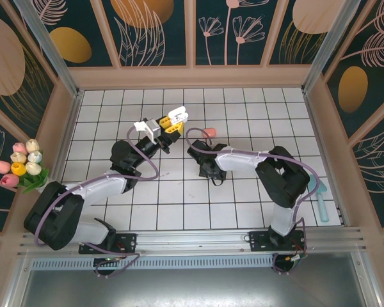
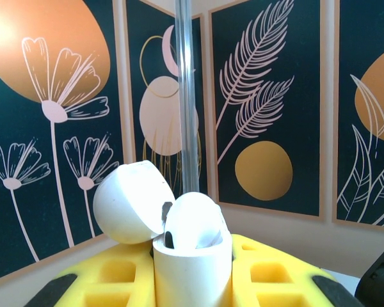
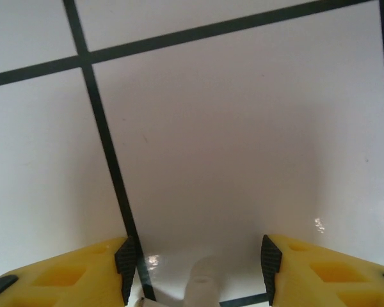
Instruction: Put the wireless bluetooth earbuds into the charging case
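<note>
Right wrist view puts a tiny white stemmed plastic earbud point(image 3: 201, 286) at 6 o'clock, lying on the white tiled table point(image 3: 230, 128) just beside a black grout line point(image 3: 105, 153). The frame edge cuts off its lower part, so its long axis is uncertain; what shows runs roughly 12-to-6. It sits in the gap of the right gripper point(image 3: 195, 256), whose yellow fingers point(image 3: 83, 268) stand wide at 7 and 5 o'clock, neither touching it. I judge the right arm the nearer one, already straddling the piece.

In the top external view, the white plastic charging case point(image 1: 178, 116), lid hinged open, is clamped in the left gripper point(image 1: 171, 125), at 11 o'clock from the right wrist. In the left wrist view, a white rounded shape point(image 2: 193, 220), apparently another earbud, sits in it.
</note>
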You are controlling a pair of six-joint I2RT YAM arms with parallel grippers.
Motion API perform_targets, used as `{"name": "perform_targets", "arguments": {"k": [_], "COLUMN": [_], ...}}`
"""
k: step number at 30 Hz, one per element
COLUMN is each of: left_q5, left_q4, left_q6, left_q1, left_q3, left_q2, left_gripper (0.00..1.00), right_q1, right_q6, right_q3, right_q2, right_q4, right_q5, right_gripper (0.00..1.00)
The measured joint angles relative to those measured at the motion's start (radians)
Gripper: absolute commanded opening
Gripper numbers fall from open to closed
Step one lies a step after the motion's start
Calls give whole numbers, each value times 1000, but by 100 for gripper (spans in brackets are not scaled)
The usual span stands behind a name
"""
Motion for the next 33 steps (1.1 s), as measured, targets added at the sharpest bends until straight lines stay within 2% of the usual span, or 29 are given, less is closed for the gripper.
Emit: {"name": "perform_targets", "arguments": {"k": [15,25,33], "left_q5": [0,0,0], "left_q4": [0,0,1], "left_q6": [0,0,-1], "left_q1": [0,0,0], "left_q3": [-1,-1,-1], "left_q2": [-3,-3,-2], "left_gripper": [0,0,0], "right_q1": [29,65,66], "right_q6": [-11,-8,2], "right_q3": [-38,-174,-221], "right_q2": [-26,-151,-328], "right_q4": [0,-39,-52], "right_q5": [15,4,-10], "right_gripper": [56,55,63]}}
